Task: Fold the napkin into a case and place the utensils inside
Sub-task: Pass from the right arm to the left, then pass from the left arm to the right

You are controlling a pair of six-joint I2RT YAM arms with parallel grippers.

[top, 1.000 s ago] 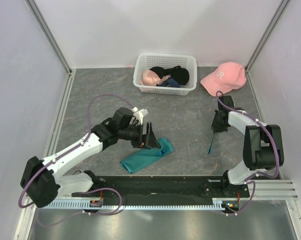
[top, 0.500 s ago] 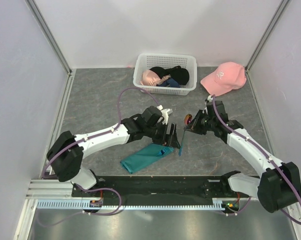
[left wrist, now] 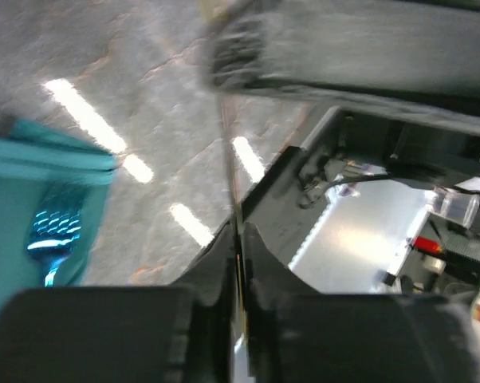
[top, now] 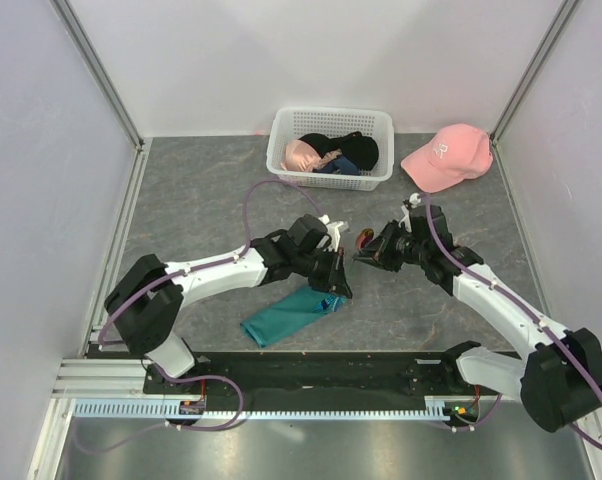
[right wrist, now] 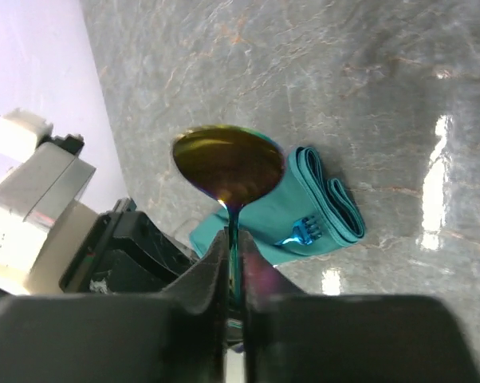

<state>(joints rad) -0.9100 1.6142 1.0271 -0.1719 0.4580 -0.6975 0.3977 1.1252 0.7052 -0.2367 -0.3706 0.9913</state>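
Just now the right end effector (right wrist: 233, 241) is clenched on the spoon (right wrist: 228, 163), its head raised, and the left end effector (left wrist: 236, 239) is pinched on the same thin stem. Beneath them on the surface (top: 201, 200) lies the teal case (top: 286, 315), with the blue fork (right wrist: 302, 232) showing its tines at the open end. The white basket (top: 330, 112) holds dark and pink garments (top: 346, 150).

Tally from the room:
- Tools: two, left tool (top: 338, 286) and right tool (top: 365, 256).
- Utensils: two, one blue fork (right wrist: 304, 233) and one spoon (right wrist: 228, 163).
- Folded teal case (top: 291, 313): one.
- White basket (top: 331, 113): one.
- Pink cap (top: 446, 155): one.
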